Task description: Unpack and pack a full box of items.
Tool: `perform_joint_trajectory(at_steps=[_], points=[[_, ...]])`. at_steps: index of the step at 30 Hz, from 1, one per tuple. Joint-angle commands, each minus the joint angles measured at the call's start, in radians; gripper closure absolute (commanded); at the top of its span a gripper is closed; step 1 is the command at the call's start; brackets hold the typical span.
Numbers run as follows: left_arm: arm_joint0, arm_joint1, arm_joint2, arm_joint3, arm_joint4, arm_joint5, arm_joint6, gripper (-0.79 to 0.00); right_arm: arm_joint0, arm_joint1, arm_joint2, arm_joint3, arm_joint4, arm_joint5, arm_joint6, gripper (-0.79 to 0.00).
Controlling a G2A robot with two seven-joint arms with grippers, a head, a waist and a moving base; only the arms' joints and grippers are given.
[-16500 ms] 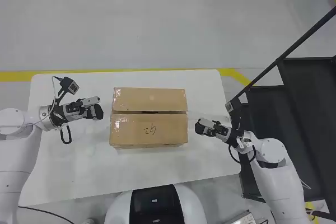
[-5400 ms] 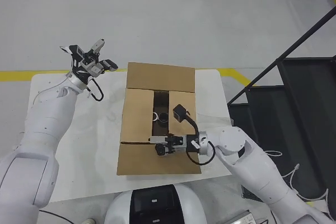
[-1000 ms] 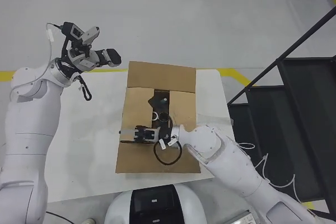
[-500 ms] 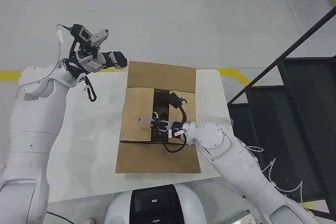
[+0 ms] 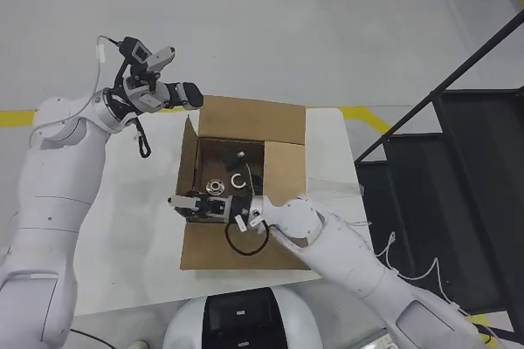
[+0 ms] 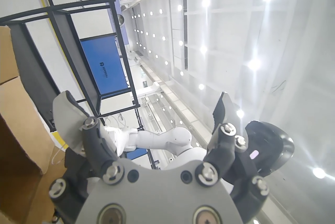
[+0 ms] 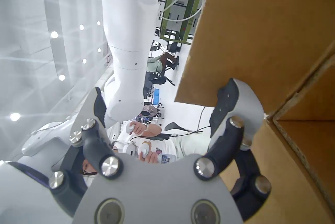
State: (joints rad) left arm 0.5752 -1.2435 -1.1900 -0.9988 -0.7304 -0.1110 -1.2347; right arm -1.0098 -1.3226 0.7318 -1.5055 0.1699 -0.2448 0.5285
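Pale grey floor with a yellow line behind a white rectangular table (image 5: pixel 131 253). Near its middle, a brown cardboard box (image 5: pixel 251 129), far and near flaps folded out, with a small round metal part (image 5: pixel 216 185) and a black part (image 5: pixel 236 160) inside. Right gripper (image 7: pixel 162 94) at the box's left flap, spread wide, one finger (image 7: pixel 230 102) at the cardboard. Left gripper (image 6: pixel 145 104) raised beside the far-left corner, spread wide, empty.

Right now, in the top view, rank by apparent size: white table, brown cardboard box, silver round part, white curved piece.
1. white table
2. brown cardboard box
3. silver round part and white curved piece: these look about alike, too close to rank.
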Motion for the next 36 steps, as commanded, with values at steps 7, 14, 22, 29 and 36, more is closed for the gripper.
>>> perform_joint_trajectory(at_steps=[7,14,22,29,36], points=[[0.020,0.019,-0.007,-0.012,0.115,0.110,0.071,-0.785,0.090,-0.063,-0.119,0.090,-0.115,0.084,-0.118,-0.785],[0.083,0.053,-0.018,-0.039,0.307,0.308,0.158,-0.785,0.033,-0.041,-0.046,0.013,-0.162,0.147,-0.107,-0.785],[0.092,0.053,0.005,0.048,0.389,0.397,0.336,-0.785,-0.174,0.039,0.166,-0.277,-0.257,0.256,-0.021,-0.785],[0.046,0.008,0.078,0.213,0.284,0.342,0.341,-0.785,-0.354,0.086,0.358,-0.438,-0.264,0.274,0.017,-0.785],[-0.012,-0.026,0.103,0.314,0.198,0.255,0.319,-0.785,-0.460,0.107,0.486,-0.486,-0.202,0.246,0.038,-0.785]])
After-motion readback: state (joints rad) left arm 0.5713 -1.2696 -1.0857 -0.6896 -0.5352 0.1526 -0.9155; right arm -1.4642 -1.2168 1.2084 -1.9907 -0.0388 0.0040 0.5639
